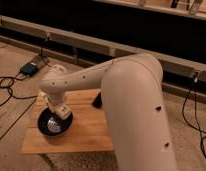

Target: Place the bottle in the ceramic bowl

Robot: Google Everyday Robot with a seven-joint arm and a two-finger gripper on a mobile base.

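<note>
The ceramic bowl (pixel 44 128), black and round with a shiny centre, sits at the left end of the small wooden table (pixel 88 136). My white arm reaches across from the right. The gripper (pixel 60 111) hangs over the bowl's right half, just above its rim, and it is shut. I cannot make out the bottle as separate from the pale gripper end, so I cannot say whether it is held there.
A flat black object (pixel 97 101) lies on the table, partly behind my arm. Cables (pixel 8 89) and a small dark box (pixel 30 68) lie on the floor at left. Another cable (pixel 194 112) hangs at right. A dark wall runs behind.
</note>
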